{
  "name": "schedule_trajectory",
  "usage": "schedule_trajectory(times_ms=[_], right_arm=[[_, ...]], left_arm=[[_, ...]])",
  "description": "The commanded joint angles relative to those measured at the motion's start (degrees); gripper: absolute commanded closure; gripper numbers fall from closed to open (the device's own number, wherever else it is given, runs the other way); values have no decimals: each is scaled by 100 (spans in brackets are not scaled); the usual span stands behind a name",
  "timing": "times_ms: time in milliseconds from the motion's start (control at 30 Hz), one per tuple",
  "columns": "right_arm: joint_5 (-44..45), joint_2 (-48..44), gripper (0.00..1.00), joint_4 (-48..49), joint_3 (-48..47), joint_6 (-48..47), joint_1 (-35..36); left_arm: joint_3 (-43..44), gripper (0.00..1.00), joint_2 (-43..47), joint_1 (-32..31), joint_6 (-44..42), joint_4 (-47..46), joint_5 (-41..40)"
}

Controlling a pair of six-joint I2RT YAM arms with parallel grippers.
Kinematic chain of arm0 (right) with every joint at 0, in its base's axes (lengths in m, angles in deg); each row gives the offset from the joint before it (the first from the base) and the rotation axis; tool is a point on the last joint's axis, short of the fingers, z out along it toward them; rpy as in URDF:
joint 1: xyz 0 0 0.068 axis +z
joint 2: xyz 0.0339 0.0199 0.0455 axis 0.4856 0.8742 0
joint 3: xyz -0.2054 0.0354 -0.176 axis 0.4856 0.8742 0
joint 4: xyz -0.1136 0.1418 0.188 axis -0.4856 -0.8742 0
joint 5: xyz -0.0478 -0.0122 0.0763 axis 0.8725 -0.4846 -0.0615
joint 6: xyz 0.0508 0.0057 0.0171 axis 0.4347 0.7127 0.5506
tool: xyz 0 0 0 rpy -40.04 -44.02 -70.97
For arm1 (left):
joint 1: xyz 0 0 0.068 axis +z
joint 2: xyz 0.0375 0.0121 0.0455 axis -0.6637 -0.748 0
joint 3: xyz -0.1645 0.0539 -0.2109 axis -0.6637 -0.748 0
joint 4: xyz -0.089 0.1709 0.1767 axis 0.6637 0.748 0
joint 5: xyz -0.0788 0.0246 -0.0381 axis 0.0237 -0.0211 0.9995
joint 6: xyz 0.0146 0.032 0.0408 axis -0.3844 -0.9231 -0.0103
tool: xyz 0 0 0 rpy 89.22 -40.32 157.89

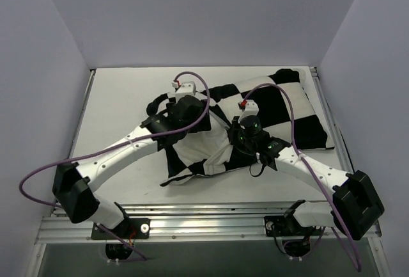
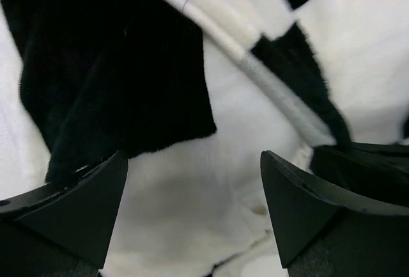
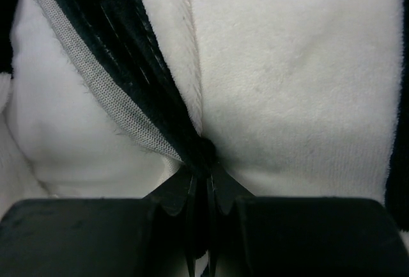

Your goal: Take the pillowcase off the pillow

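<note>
My left hand (image 2: pixel 193 162) has black fingers, and so does my right hand (image 3: pixel 203 181). The pillowcase (image 1: pixel 281 107) is a checkerboard of large black and white squares, with a narrow grey ribbed band (image 3: pixel 105 94) along its edge. The white cloth at its near end is part of the pillowcase (image 1: pixel 195 149), as far as I can tell. The surface (image 1: pixel 121 98) is white. My left arm (image 1: pixel 121 152) and right arm (image 1: pixel 316 171) are white with black joints, and purple cables (image 1: pixel 22 187) loop off them. The walls (image 1: pixel 204 15) are pale lavender-grey, and the rail (image 1: pixel 211 216) is silver.
</note>
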Motion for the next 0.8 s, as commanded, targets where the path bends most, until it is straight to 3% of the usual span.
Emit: schedule_trajectory(times_ms=[0,133,167,233,267,367,533,767], right_arm=[[-78,103,100,-49,146,74,87],[-16,103,100,-31,217,83,78],[10,103,100,-58,234,74,52],[80,155,100,-84,260,83,34],[98,164,100,-110,269,92,8],[98,200,100,-137,357,153,-176],[-121,147,100,-225,419,294,-668],[-666,-125,100,-409,410,417,-1249]], left_arm=[[394,8,-494,-127,-150,429,-717],[579,22,-882,-198,-106,825,-1051],[527,38,-882,-198,-54,904,-1200],[387,53,-760,-189,17,1036,-1324],[282,67,-559,-189,26,1036,-1368],[-210,84,-85,-75,87,1045,-1482],[-1359,97,628,372,395,1107,-1123],[-3003,98,2157,1058,799,537,-70]])
